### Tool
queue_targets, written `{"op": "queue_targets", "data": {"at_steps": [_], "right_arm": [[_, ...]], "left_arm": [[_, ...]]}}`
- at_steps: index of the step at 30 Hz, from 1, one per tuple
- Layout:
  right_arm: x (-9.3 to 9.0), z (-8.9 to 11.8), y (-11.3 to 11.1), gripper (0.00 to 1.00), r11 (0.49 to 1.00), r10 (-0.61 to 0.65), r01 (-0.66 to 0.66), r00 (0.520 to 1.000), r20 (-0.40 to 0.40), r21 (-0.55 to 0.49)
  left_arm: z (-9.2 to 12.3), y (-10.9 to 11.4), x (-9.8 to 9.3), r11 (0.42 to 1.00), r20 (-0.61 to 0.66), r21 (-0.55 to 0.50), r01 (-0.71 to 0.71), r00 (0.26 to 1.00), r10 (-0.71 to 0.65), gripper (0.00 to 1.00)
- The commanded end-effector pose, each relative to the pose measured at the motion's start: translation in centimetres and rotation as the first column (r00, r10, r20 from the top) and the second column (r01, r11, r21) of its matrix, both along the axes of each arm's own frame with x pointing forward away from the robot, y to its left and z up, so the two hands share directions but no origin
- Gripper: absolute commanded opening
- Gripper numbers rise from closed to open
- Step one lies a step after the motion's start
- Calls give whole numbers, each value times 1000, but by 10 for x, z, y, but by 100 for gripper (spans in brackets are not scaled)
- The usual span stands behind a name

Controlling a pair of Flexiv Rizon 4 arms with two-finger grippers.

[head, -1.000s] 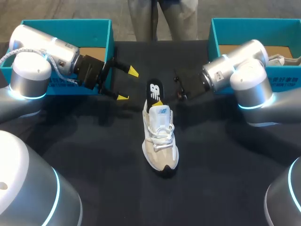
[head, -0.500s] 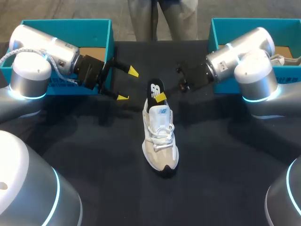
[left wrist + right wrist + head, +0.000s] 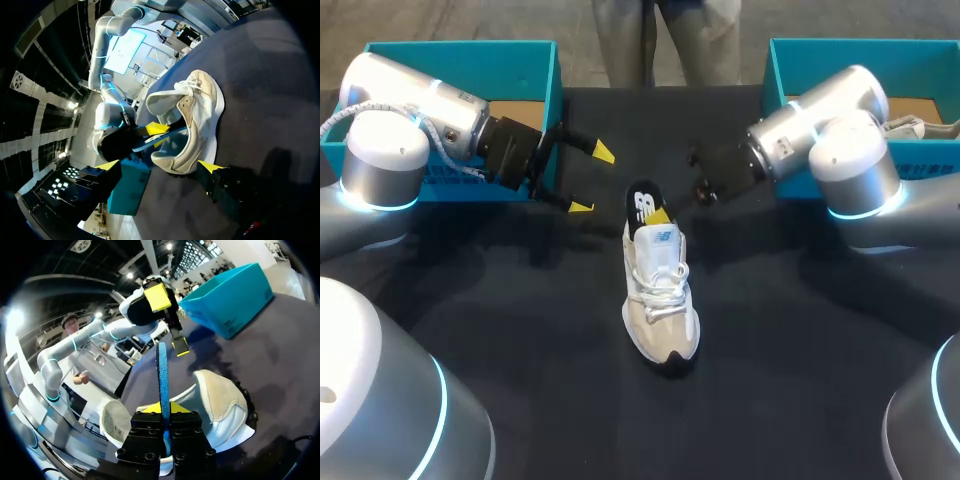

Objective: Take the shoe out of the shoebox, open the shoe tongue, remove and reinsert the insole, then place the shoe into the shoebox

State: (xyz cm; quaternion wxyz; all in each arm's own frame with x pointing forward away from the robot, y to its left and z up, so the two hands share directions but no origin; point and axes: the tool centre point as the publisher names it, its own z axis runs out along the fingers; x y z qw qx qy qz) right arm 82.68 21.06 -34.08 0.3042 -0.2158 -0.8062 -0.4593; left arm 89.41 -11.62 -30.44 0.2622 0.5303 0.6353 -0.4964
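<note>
A white and beige shoe (image 3: 661, 300) stands on the black table, toe toward me. A dark insole (image 3: 644, 204) sticks up out of its heel opening. My right gripper (image 3: 659, 217) is shut on the insole's edge, just above the shoe's collar. In the right wrist view the insole (image 3: 162, 371) stands edge-on between the yellow fingertips (image 3: 176, 407), with the shoe (image 3: 220, 397) under them. My left gripper (image 3: 592, 180) hangs open to the shoe's left, apart from it. In the left wrist view the shoe (image 3: 195, 117) lies ahead of the open left gripper (image 3: 159, 166).
A teal shoebox (image 3: 542, 60) stands at the back left behind my left arm. A second teal box (image 3: 780, 70) stands at the back right, with something white (image 3: 918, 126) inside. Bare black cloth (image 3: 520, 330) surrounds the shoe.
My right wrist lifted, then came back down, and the insole's top now sits a little lower, closer to the shoe. The right fingers closed tighter. The left arm has not moved.
</note>
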Motion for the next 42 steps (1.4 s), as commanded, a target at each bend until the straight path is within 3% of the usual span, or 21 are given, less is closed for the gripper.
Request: {"op": "queue_targets", "data": {"at_steps": [1,8,9,11,18,28,32,34,42], "right_arm": [[-5,-4,1,0,1000,4,-5,1000,-13,-11],[-10,-9,1,0,999,26,-27,999,-44,-30],[-10,-9,1,4,999,26,-28,999,-44,-32],[-7,-5,-1,25,999,16,-17,999,-28,-31],[-1,9,0,29,999,21,-20,1000,13,-43],[8,13,-2,25,999,6,-4,999,39,-44],[13,9,1,16,999,9,-7,999,40,-41],[15,6,2,0,999,11,-9,999,38,-38],[9,-2,5,0,1000,22,-22,1000,19,-14]], "left_arm": [[0,-1,-1,1000,1,2,-2,1000,2,100],[0,-1,-1,1000,1,2,-2,1000,2,100],[0,-1,-1,1000,1,2,-2,1000,2,100],[0,-1,-1,1000,1,2,-2,1000,2,100],[0,-1,-1,1000,1,2,-2,1000,2,100],[0,-1,-1,1000,1,2,-2,1000,2,100],[0,-1,-1,1000,1,2,-2,1000,2,100],[0,-1,-1,1000,1,2,-2,1000,2,100],[0,-1,-1,1000,1,2,-2,1000,2,100]]}}
